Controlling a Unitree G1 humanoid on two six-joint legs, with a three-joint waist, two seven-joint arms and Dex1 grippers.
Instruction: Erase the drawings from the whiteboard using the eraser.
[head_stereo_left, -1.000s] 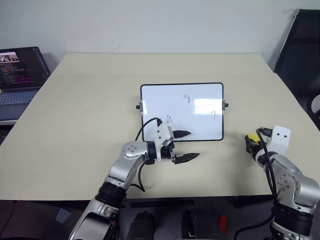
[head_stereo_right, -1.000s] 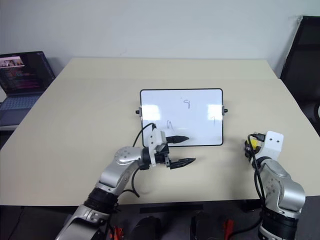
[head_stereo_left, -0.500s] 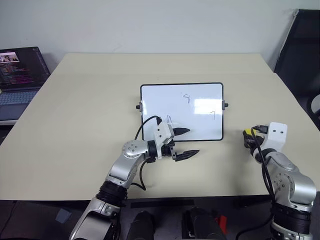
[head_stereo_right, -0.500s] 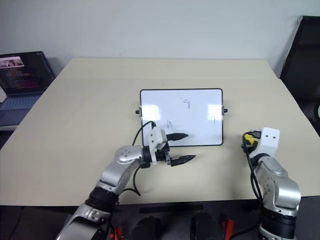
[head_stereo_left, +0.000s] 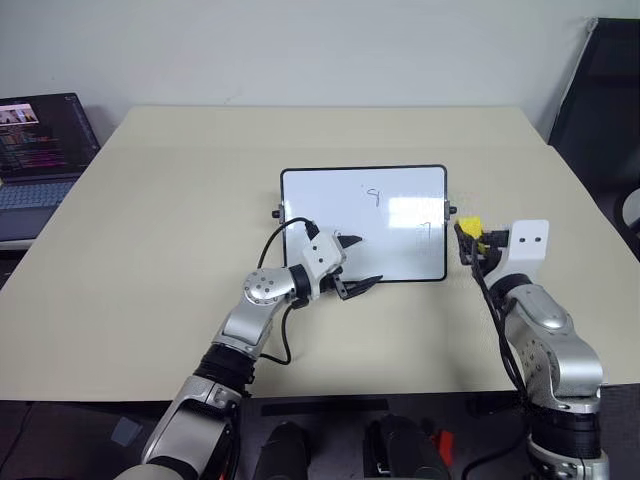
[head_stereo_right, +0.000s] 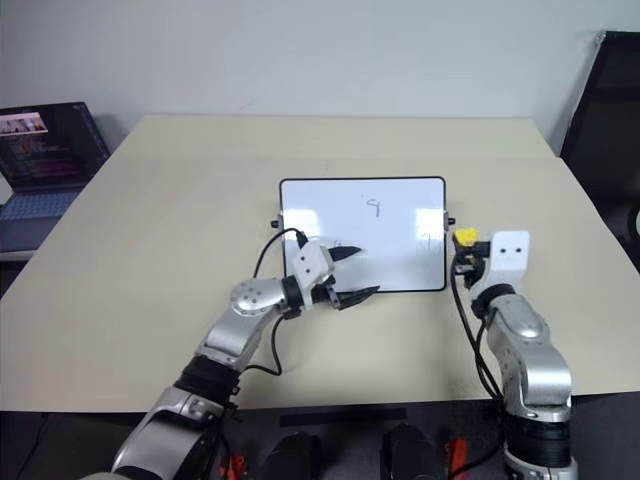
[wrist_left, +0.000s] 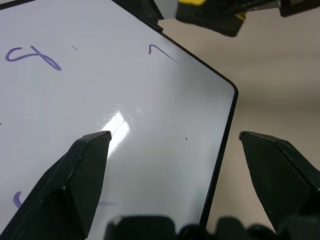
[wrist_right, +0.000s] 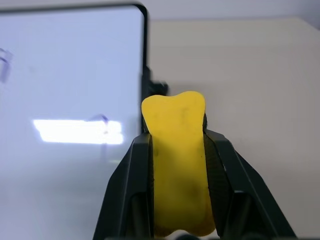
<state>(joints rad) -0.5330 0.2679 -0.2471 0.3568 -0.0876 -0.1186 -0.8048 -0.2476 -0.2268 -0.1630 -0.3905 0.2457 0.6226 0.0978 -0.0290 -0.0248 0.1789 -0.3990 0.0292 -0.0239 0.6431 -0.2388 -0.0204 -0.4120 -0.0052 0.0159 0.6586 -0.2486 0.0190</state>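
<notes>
Since a second ago the right gripper (head_stereo_left: 467, 238) has risen and swung in from the bare desk (head_stereo_left: 160, 220) to the right edge of the whiteboard (head_stereo_left: 400, 190), beside its side knob; the left gripper (head_stereo_left: 358, 262) has edged further over the board's lower part.

Count: one whiteboard, one eraser, three drawings, two grippers, one laptop.

Whiteboard: flat, glossy white rectangle, thin black frame, rounded corners, a small black knob on each side, lying flat near the middle of the matte beige desk.

Drawings (head_stereo_left: 374, 196): three thin dark pen squiggles on the board, one in its upper middle, one near its right edge (head_stereo_left: 424, 229), one at its lower left, partly hidden by the left gripper.

Eraser (wrist_right: 179, 165): small yellow block, pinched along its sides between the right jaws, which are closed tight on it; it sits just off the board's right edge, above the surface as far as can be told.

Left jaws: two pointed black fingers (wrist_left: 75, 175) spread wide, holding nothing, near the middle of the board's bottom edge.

Laptop (head_stereo_left: 40, 150): open, screen lit, well left of the board.
</notes>
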